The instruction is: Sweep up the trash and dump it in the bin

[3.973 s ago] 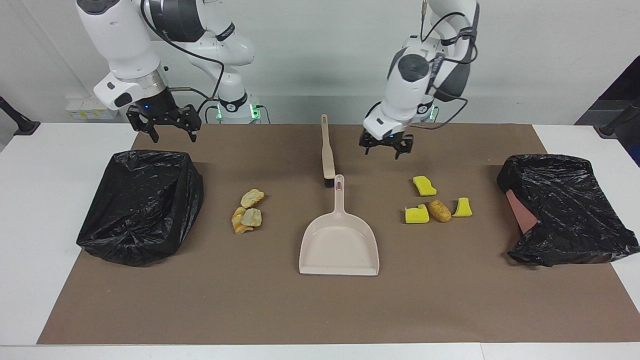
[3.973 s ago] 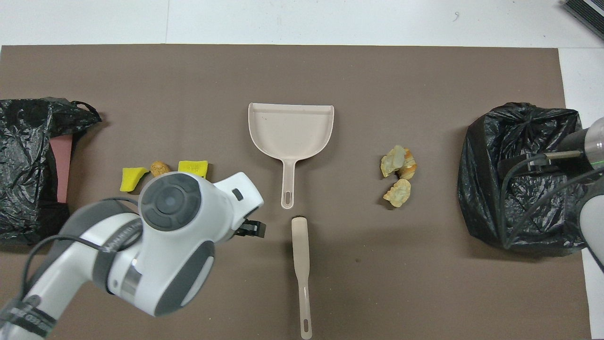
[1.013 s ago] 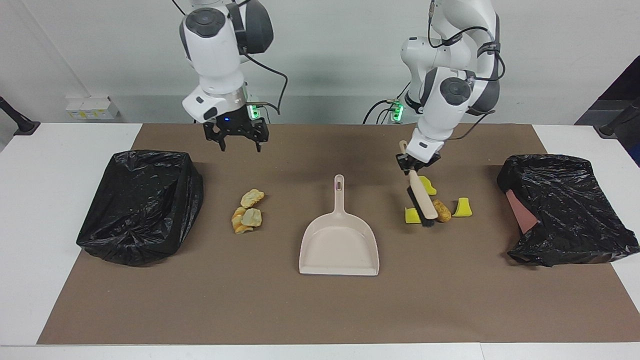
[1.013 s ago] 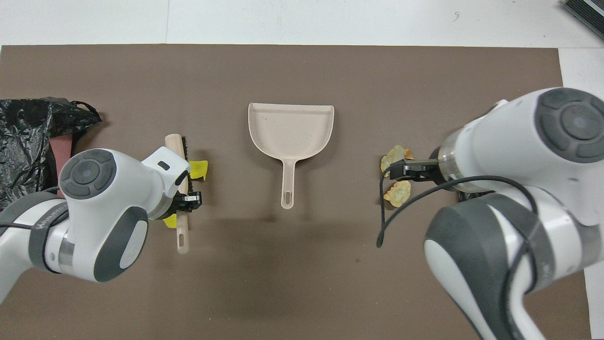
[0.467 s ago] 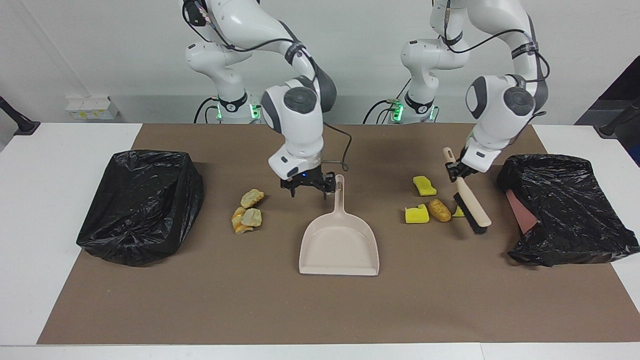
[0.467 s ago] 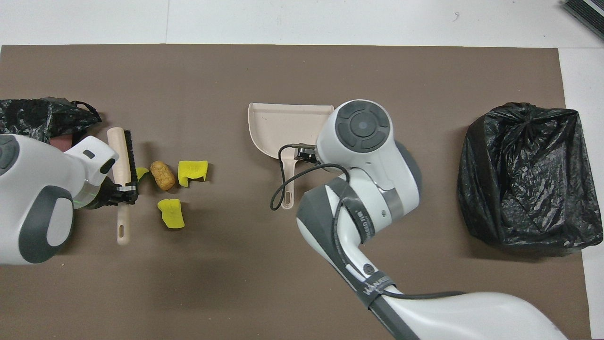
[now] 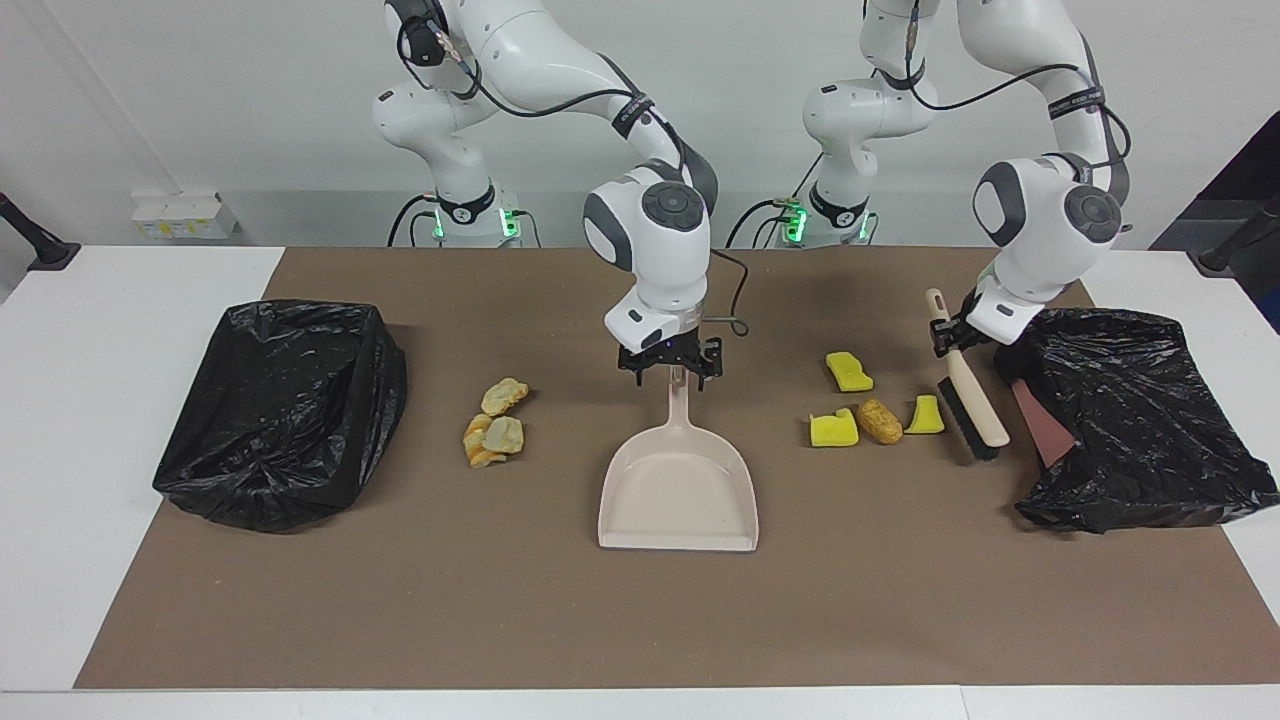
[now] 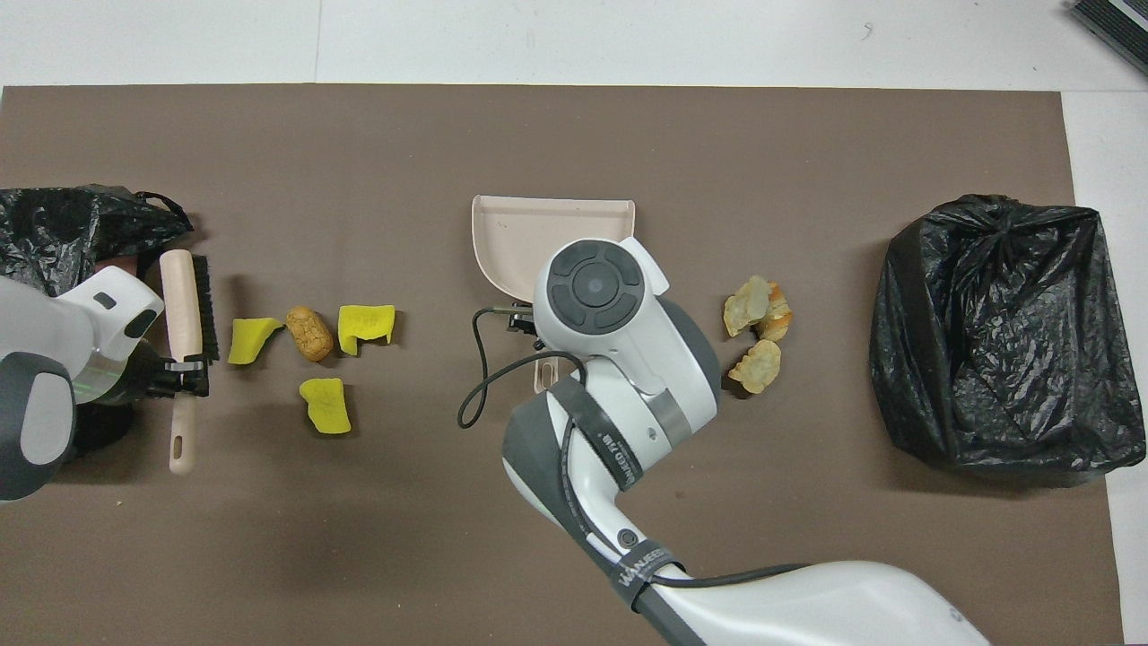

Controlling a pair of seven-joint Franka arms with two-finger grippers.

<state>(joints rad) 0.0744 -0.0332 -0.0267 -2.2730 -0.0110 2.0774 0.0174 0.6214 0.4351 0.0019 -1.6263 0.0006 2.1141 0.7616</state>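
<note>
Three yellow sponge chunks (image 7: 848, 371) (image 7: 832, 430) (image 7: 925, 415) and a brown lump (image 7: 880, 421) lie toward the left arm's end of the mat. Pale pastry pieces (image 7: 497, 420) lie toward the right arm's end. A beige dustpan (image 7: 678, 495) lies flat in the middle. My right gripper (image 7: 672, 382) is low over the tip of its handle, open, with a finger on each side of it. My left gripper (image 7: 948, 338) is shut on the handle of a beige brush (image 7: 975, 415). The tilted brush has its bristle end down beside the sponge chunks. In the overhead view the brush (image 8: 184, 314) lies between the yellow chunks (image 8: 254, 339) and a bin.
A black-bagged bin (image 7: 280, 410) stands at the right arm's end of the brown mat (image 7: 640, 620). A second black-bagged bin (image 7: 1130, 420) lies at the left arm's end, close to the brush, with a reddish wall showing.
My right gripper has moved from beside the dustpan handle to straddle its tip. My left gripper has carried the brush away from the sponge chunks toward the bin at its end.
</note>
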